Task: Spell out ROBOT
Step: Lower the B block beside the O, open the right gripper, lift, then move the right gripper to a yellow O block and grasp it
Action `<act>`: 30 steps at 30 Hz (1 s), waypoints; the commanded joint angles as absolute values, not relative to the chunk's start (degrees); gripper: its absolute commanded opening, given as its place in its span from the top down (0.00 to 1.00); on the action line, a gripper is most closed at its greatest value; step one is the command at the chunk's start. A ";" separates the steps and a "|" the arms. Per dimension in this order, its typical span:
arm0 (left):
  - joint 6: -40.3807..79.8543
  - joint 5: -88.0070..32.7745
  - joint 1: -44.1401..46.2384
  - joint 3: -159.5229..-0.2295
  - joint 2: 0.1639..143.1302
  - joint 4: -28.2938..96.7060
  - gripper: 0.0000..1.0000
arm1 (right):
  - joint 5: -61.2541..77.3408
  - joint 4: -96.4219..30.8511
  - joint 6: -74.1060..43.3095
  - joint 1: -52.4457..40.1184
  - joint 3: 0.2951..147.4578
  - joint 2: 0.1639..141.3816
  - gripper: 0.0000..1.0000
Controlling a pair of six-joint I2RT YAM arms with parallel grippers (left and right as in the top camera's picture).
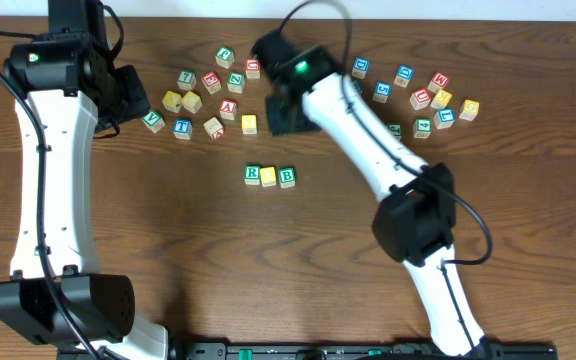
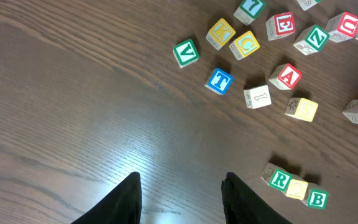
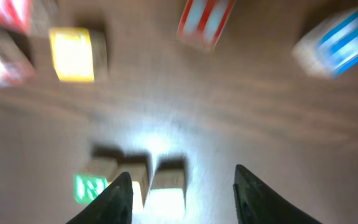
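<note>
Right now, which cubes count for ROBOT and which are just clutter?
Job: R cube, middle yellow cube, B cube, loose yellow cube, blue T cube.
Clutter: green V cube, red A cube, yellow K cube, right-hand cube cluster.

R cube (image 2: 279,180), yellow cube (image 2: 296,188), B cube (image 2: 317,199) side by side

R (image 1: 252,175), yellow cube (image 1: 269,176) and B (image 1: 287,177): close together in one row, mid-surface, letters up. Second yellow cube (image 1: 249,124): alone, near, beyond the row. T (image 1: 182,128): blue-framed, well apart, leftward.
</note>
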State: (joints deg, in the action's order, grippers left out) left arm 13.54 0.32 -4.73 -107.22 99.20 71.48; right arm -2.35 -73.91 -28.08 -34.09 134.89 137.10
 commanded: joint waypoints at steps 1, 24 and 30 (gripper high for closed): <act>14.00 0.47 -4.80 -107.09 98.70 71.57 0.58 | -3.11 -73.28 -26.48 -29.95 139.09 136.07 0.50; 14.02 0.45 -4.80 -107.09 98.70 71.99 0.59 | -9.13 -47.31 -22.55 -27.70 139.02 141.23 0.38; 14.02 0.45 -4.80 -107.09 98.70 72.84 0.58 | -10.00 -44.86 -22.68 -27.57 139.02 145.82 0.39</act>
